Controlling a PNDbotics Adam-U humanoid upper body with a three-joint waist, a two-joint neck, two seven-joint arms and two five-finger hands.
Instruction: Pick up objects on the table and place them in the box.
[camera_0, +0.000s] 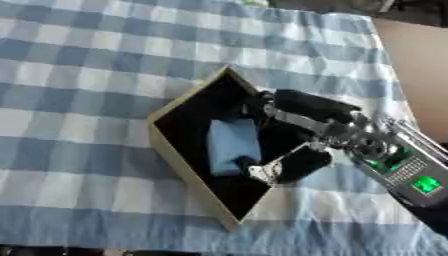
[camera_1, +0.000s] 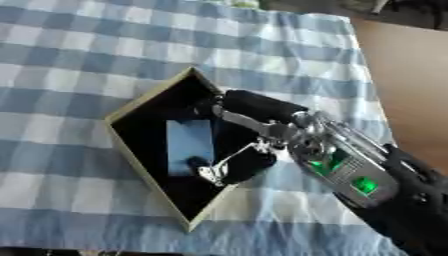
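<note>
An open box (camera_0: 185, 169) with tan walls and a black inside sits cornerwise on the blue and white checked cloth (camera_0: 87, 75). A light blue block (camera_0: 232, 144) is held above its bottom by my right hand. My right hand (camera_0: 325, 126) comes in from the lower right and reaches over the box's right wall. Its fingers (camera_0: 267, 106) are spread near the block's far end and its thumb (camera_0: 262, 170) lies at the near end. My left hand shows in neither view.
My right forearm (camera_0: 407, 172), with green lights on it, crosses the lower right corner. The cloth ends at the right, where a bare brown surface (camera_0: 420, 75) begins. No loose objects show on the cloth around the box.
</note>
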